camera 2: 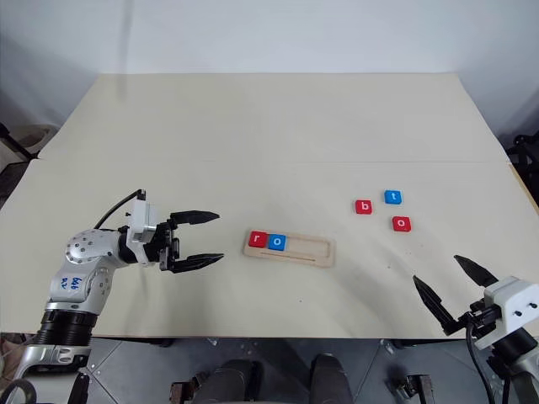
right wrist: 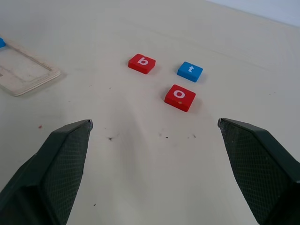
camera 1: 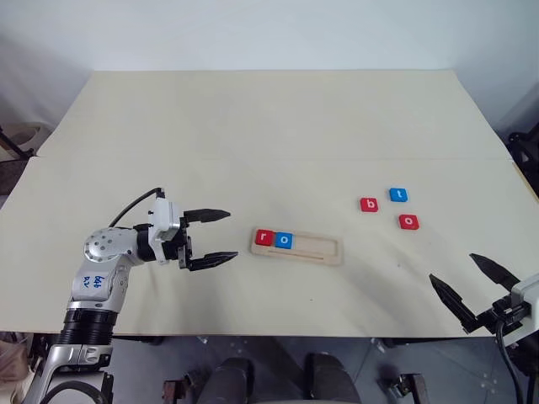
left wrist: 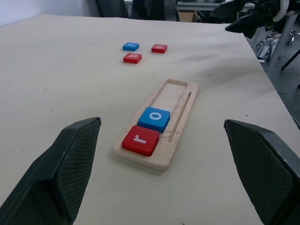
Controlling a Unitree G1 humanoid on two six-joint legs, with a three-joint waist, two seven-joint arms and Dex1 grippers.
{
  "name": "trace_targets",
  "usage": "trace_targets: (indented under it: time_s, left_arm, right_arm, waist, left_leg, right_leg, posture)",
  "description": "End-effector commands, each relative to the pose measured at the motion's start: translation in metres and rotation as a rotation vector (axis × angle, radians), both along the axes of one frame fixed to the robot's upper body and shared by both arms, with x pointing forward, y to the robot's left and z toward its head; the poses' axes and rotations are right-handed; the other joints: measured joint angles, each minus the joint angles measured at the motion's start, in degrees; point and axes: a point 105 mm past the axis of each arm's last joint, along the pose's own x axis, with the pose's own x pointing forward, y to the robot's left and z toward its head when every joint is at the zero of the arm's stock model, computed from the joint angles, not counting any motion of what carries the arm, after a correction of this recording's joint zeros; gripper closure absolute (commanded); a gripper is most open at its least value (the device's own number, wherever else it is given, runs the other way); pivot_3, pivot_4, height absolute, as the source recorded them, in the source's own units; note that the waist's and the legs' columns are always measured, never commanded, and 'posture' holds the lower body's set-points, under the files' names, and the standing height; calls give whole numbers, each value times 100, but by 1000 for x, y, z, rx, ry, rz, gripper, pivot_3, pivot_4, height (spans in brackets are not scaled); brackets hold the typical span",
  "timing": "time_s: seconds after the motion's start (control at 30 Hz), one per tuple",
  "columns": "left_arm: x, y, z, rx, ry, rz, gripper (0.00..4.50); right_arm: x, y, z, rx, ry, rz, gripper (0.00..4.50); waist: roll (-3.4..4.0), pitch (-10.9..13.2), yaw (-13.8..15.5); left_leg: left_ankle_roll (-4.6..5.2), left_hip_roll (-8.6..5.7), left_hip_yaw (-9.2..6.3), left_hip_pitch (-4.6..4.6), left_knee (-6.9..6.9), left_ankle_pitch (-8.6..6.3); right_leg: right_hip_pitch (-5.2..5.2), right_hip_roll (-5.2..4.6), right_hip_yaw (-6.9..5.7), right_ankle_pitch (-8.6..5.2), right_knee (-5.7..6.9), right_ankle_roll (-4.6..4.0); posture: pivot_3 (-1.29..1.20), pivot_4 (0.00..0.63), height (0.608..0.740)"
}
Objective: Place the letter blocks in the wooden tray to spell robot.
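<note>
Head camera: the wooden tray (camera 1: 297, 246) sat mid-table, red r (camera 1: 264, 238) and blue o (camera 1: 284, 241) filling its left end. Red b (camera 1: 369, 204), blue t (camera 1: 398, 195) and red o (camera 1: 408, 222) lay loose to its right. Left gripper (camera 1: 210, 237) was spread wide, empty, just left of the tray. Right gripper (camera 1: 470, 282) was wide too, near the table's front edge.

Left wrist: tray looked pale, scuffed, with a thin groove. Right wrist: tray cut off at the edge.

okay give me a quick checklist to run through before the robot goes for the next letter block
1. red r and blue o seated at the left end of the wooden tray: ok.
2. Three slots after them free: ok.
3. Next letter, red b, lying face up on the table, apart from blue t and red o: ok.
4. right gripper open and empty: ok.
5. left gripper open, short of the tray: ok.
6. Path from right gripper to b free: ok, though red o lies close by.
</note>
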Motion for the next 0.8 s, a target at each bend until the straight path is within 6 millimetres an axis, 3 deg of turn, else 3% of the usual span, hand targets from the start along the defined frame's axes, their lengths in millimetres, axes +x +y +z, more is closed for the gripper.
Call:
trace_targets:
  time_s: [0.03, 0.23, 0.4, 0.53, 0.8]
  left_arm:
    - [0, 1, 6, -4, -32, -4, 30]
    - [0, -1, 7, -6, -37, -2, 30]
    - [-2, 3, 6, -1, -45, 23, 30]
    - [-5, 3, 5, -5, -46, 39, 30]
    - [-8, 2, 3, -11, -46, 58, 30]
  right_arm:
    - [-3, -2, 13, -23, -60, -17, 0]
    - [5, 5, 14, -19, -39, 16, 0]
    - [26, 4, 26, 2, -36, 0, 0]
    - [53, -5, 27, 7, 64, -73, 0]
    - [100, -1, 26, 3, 272, -135, 0]
  waist:
    - [0, 0, 1]
    - [0, 0, 4]
    - [0, 0, -23]
    - [1, 0, -52]
    - [1, 0, -63]
  left_leg:
    - [0, 0, 0, 0, 0, 0]
    - [0, -1, 0, 0, 1, 0]
    - [0, 1, 0, 0, 1, 0]
    - [0, 0, 0, 0, 1, 0]
    - [0, -2, -4, -6, 4, 0]
  right_leg:
    - [0, 0, 0, 0, 0, 0]
    - [0, -1, 1, 0, 0, 0]
    - [0, 0, 1, 0, 0, 0]
    - [-1, -1, 1, 0, 1, 0]
    - [-3, -5, -2, -1, -1, -3]
  posture:
    - [0, 150, 740]
    - [0, 150, 740]
    - [0, 150, 740]
    - [0, 150, 740]
    - [0, 150, 740]
